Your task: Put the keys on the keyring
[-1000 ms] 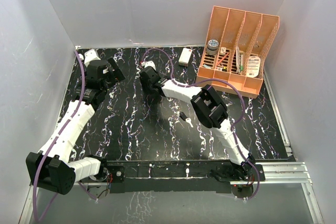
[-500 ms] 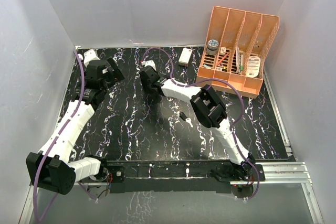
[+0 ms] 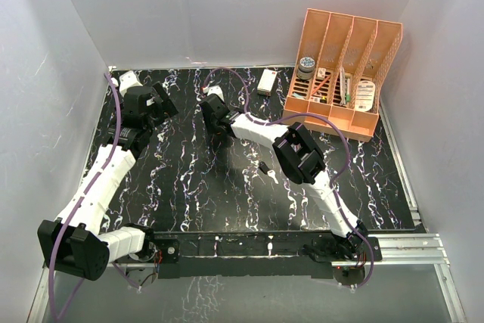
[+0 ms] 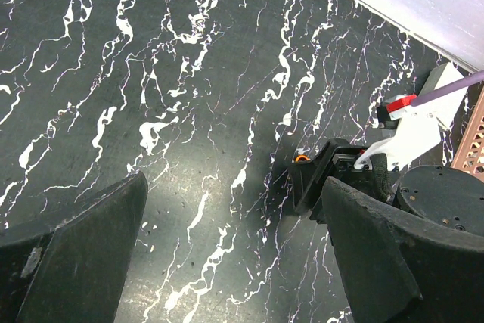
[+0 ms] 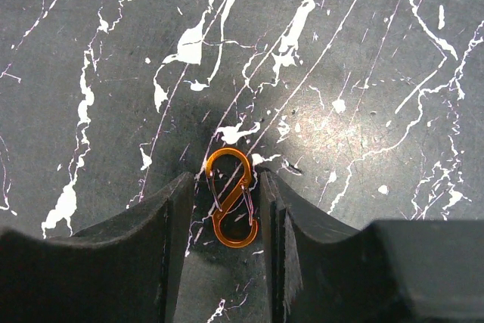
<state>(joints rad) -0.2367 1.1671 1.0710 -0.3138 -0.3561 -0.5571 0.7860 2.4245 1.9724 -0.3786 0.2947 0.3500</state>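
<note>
The right arm (image 3: 302, 158) is seen stretched from its base at the near right edge, bent sharply at the elbow over the middle of the table, with its forearm laid leftward and away. The right gripper (image 3: 215, 120) is pointed down at the black marbled table (image 3: 189, 187), left of centre in the far half. In the right wrist view the right gripper (image 5: 227, 179) is set around the keyring (image 5: 232, 198), an orange S-shaped clip lying flat on the table. Its fingers (image 5: 170, 232) are held apart, one close on each side of the clip, with only a thin dark slit seen between; contact cannot be confirmed.

The left arm (image 3: 102, 179) is extended from the near left corner up along the left side, and the left gripper (image 3: 165, 104) is turned toward the right gripper. In the left wrist view its fingers (image 4: 83, 262) are spread wide with only bare table between them, and a bit of the keyring (image 4: 302, 158) is seen at the tip of the right gripper (image 4: 318, 179).

The black-headed key (image 3: 265, 169), with its pale blade, is lying on the table just beside the right arm's elbow, well apart from the keyring. A white box (image 3: 266, 81) and an orange file organiser (image 3: 378, 51) are placed along the far edge.
</note>
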